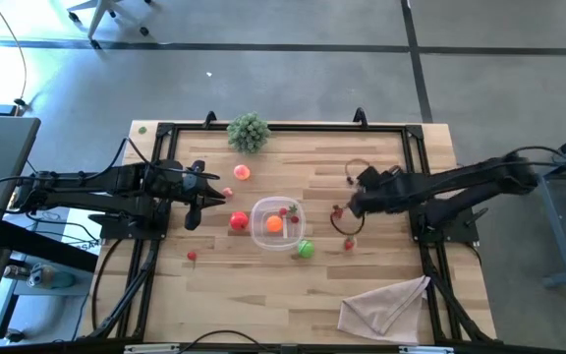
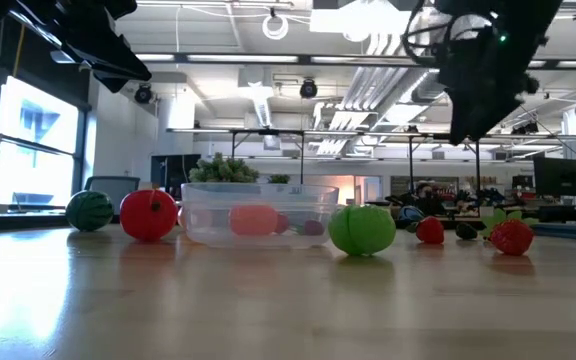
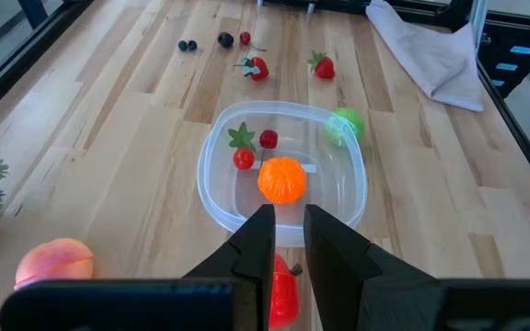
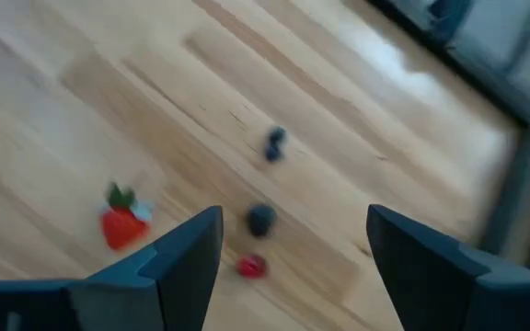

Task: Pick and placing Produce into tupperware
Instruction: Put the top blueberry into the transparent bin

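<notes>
The clear rounded plastic tupperware (image 1: pixel 263 236) sits mid-table, holding an orange toy fruit (image 1: pixel 274 224). At its 3 o'clock, the right gripper (image 4: pixel 293 244) hovers spread above a small dark berry (image 4: pixel 261 219), which risks rolling away. The left gripper (image 3: pixel 288 241), fingers nearly together and empty, waits at 9 o'clock.

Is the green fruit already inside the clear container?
No: in the high view the green fruit sits on the wood just outside the tupperware, which holds only an orange and small red pieces.

Open-plan lab or office, exposed ceiling ducts (image 2: pixel 368 90), concrete floor (image 1: pixel 293 88), desks
</notes>
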Motion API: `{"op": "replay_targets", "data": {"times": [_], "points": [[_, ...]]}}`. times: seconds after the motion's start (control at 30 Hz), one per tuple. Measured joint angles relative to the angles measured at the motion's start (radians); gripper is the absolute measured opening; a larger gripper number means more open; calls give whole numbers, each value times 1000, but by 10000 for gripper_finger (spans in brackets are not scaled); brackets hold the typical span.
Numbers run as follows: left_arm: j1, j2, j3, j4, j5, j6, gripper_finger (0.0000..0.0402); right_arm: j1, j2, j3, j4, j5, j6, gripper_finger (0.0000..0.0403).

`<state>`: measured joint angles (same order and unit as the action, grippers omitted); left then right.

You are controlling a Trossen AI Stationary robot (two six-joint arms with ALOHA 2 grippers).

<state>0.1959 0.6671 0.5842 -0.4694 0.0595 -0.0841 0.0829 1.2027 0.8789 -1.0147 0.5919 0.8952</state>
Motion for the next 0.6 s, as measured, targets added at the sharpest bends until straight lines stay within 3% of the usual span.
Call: {"op": "replay_targets", "data": {"times": [0.17, 0.33, 0.6], "points": [[0, 0, 0, 0, 0, 0, 51, -183, -106, -136, 280, -156, -89, 258], [0, 0, 0, 0, 0, 0, 51, -336, -84, -177, 378, -231, -149, 239], [0, 0, 0, 0, 0, 0, 51, -424, 10, -177, 507, -286, -222, 197]]}}
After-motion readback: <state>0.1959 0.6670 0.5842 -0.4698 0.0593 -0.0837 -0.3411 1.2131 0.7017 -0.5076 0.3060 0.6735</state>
